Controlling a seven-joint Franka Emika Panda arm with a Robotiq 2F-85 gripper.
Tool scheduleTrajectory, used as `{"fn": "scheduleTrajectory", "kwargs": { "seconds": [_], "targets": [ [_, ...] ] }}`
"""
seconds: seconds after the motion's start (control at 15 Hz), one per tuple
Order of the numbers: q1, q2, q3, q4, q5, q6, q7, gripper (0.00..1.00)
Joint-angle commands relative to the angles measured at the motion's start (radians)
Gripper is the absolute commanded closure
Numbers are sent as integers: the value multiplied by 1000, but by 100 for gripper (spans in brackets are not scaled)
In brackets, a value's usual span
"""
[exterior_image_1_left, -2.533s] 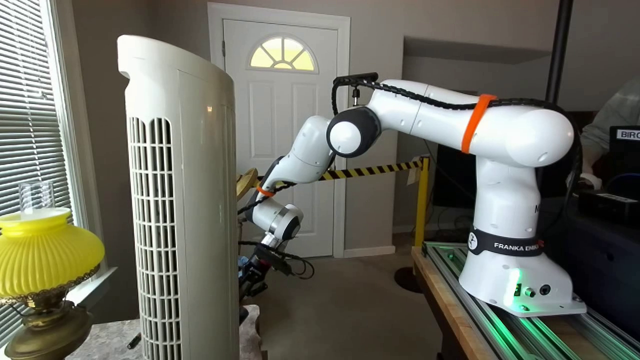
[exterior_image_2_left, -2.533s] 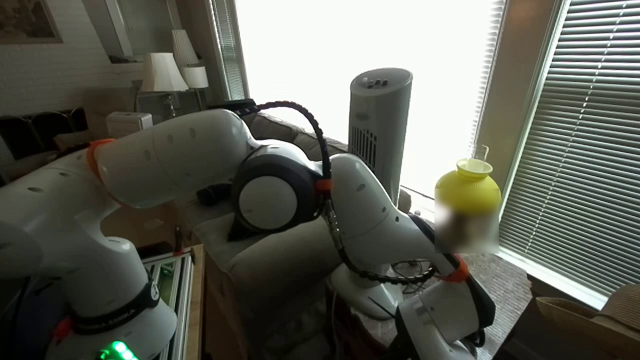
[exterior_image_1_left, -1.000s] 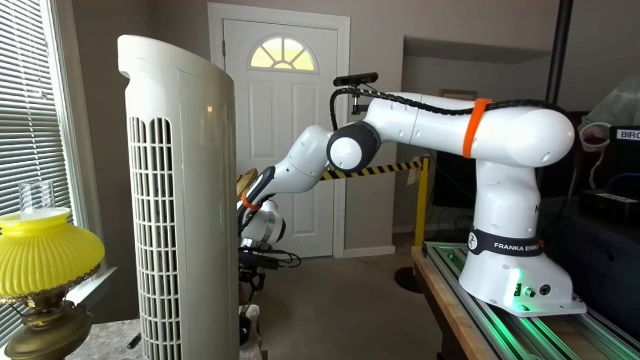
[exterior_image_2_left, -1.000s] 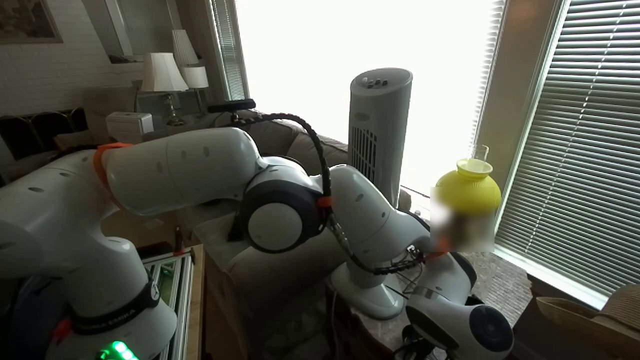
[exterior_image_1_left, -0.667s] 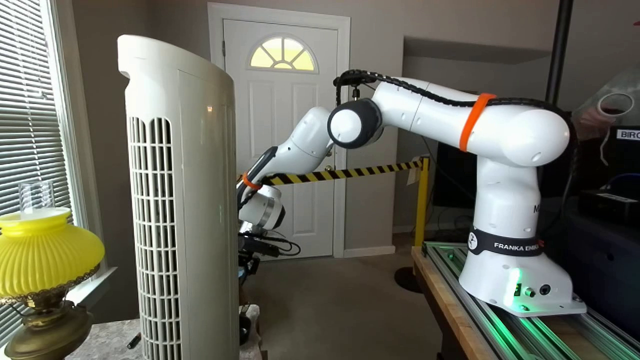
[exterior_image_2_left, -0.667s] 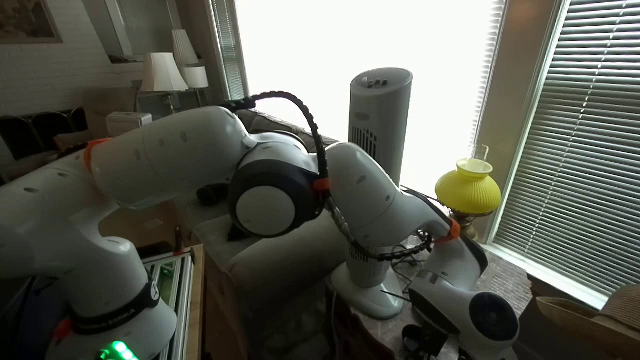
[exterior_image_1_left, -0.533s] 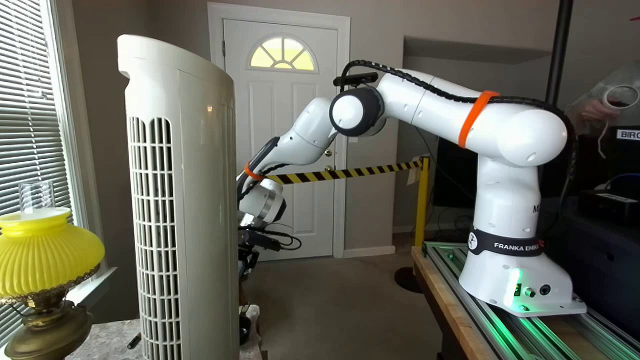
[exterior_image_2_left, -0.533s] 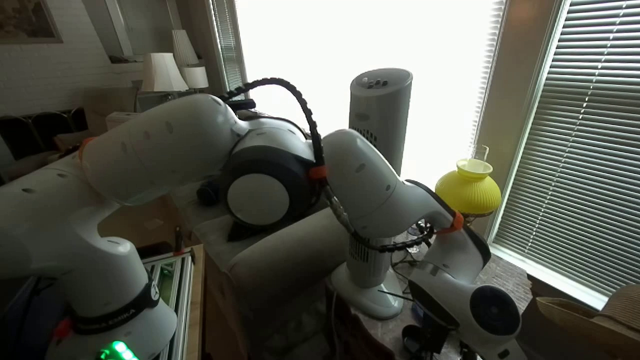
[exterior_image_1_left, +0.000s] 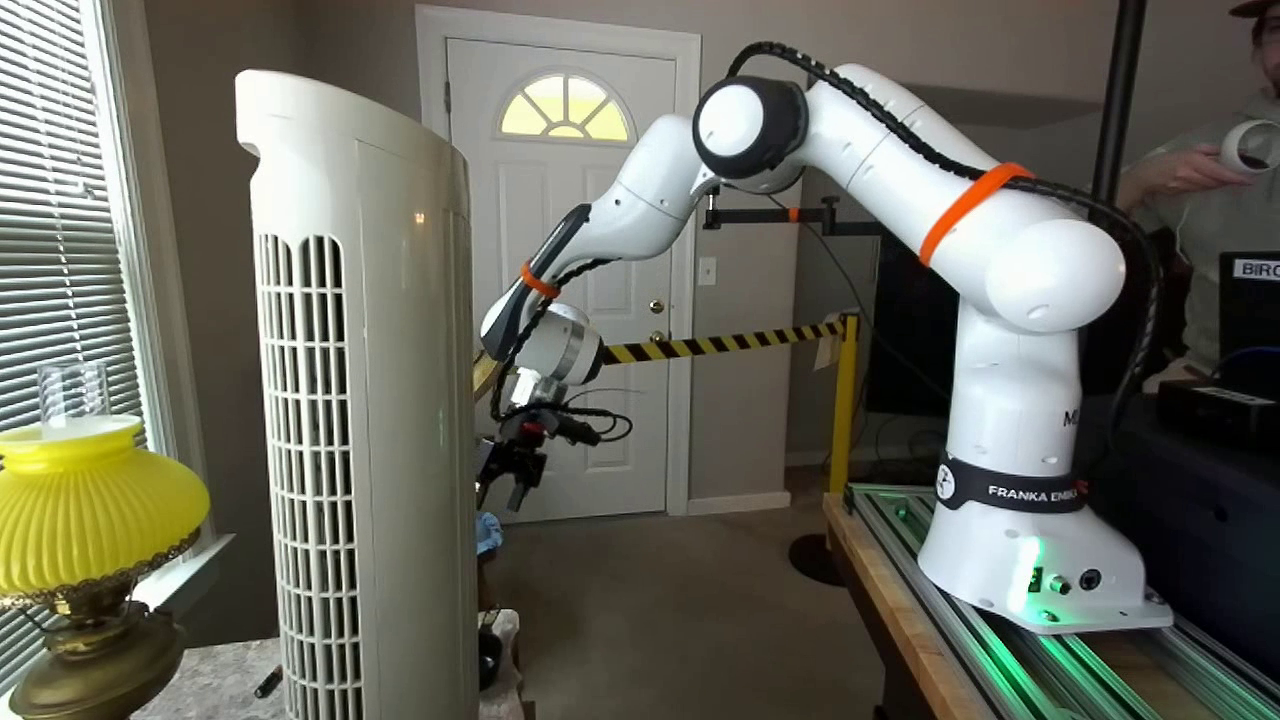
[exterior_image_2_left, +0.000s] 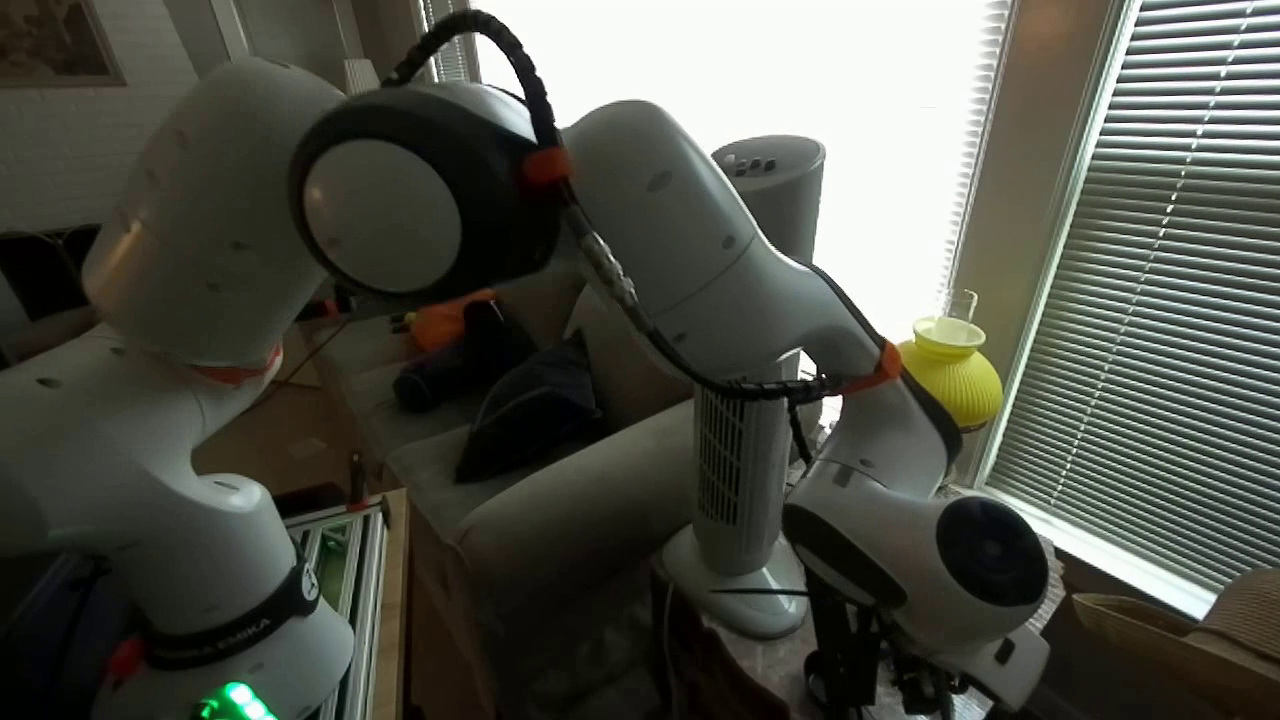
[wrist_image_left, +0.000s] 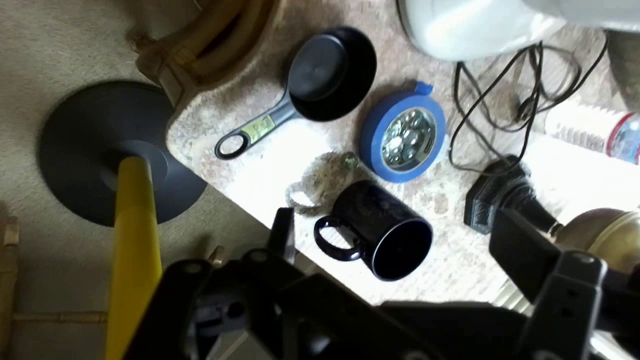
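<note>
Black, glossy, loop-handled mug (wrist_image_left: 378, 220) rests on the mottled grey-brown desk (wrist_image_left: 200, 132), apart from the tool (wrist_image_left: 400, 237), whose jaws we see spread, gripping nothing. No grasp now; we judge work well along.

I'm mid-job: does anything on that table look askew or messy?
Yes: the black cord lies in untidy, overlapping loops beside the tower fan's base. Near the black mug, the blue tape roll has a loose tab sticking out.
</note>
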Motion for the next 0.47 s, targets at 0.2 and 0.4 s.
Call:
{"fn": "scheduleTrajectory", "kwargs": {
  "seconds": [0.2, 0.4],
  "targets": [
    [-12, -162, -22, -162, -145, -88, 4, 0],
    [-9, -188, -26, -195, -154, -91, 4, 0]
  ]
}}
